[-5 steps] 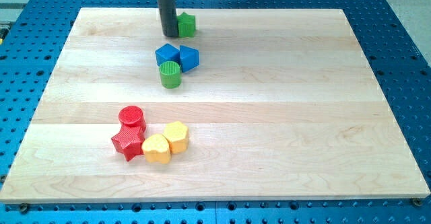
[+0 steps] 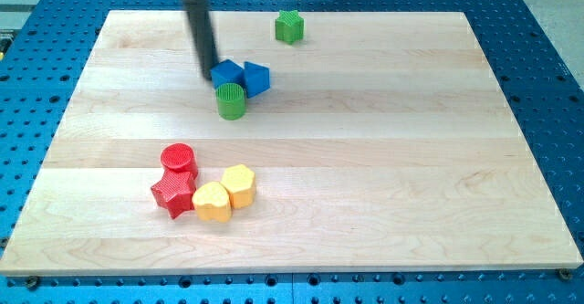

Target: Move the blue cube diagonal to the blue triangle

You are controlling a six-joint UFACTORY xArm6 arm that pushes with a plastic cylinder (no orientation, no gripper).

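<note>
Four blocks cluster toward the desk's [image 2: 456,204] near-left corner. Farther back, the blue cube [image 2: 227,73] sits corner-on, no clear long axis, touching the blue triangle [image 2: 256,78] on its right. My tip [image 2: 209,75] touches the cube's left side, holding nothing.

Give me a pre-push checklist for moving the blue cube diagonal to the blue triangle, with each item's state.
1. My tip at the blue cube, on its view-left side: ok.
2. Tip actually touching the cube: cannot tell.
3. Blue cube apart from the blue triangle: not ok, they touch.
4. Green cylinder clear of the pair: not ok, it sits against them.
5. Other green block out of the way: ok.
</note>
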